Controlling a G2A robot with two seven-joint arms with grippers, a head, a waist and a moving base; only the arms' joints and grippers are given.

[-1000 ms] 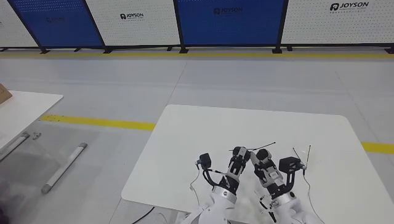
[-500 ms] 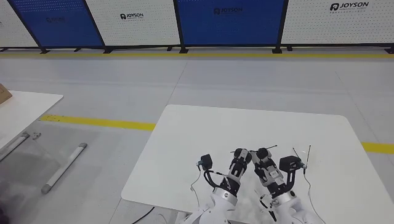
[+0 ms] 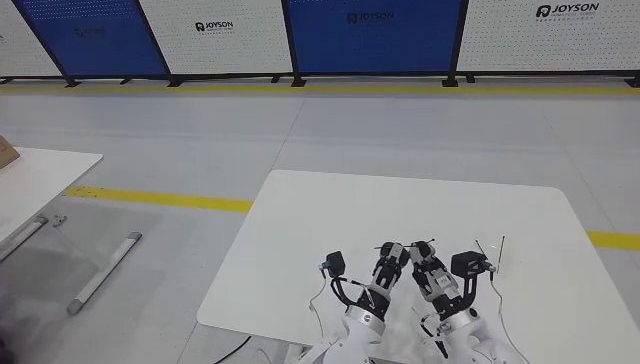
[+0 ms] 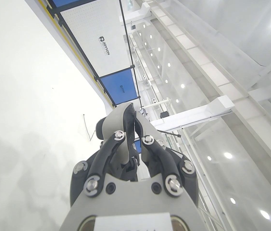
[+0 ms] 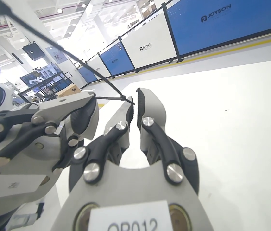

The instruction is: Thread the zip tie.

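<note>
Right gripper (image 5: 135, 98): positioned over the near edge of the white rectangular table (image 3: 330, 224). Its fingers are slightly apart, closing on the black plastic zip tie (image 5: 41, 37) at the lower end of its strap. From the fingertips the strap rises at a slant, clear of the table, and the square head is at the free upper end.

Left gripper (image 4: 132, 111): just beside the right gripper. Its fingers are pressed together on a thin section of strap that runs across to the right gripper's tips.

Slightly farther out, to the right: loose black ties (image 3: 501, 249) lying flat on the table, apart from both grippers.

Beyond the table: blue and white perforated partition panels (image 3: 375, 19).
</note>
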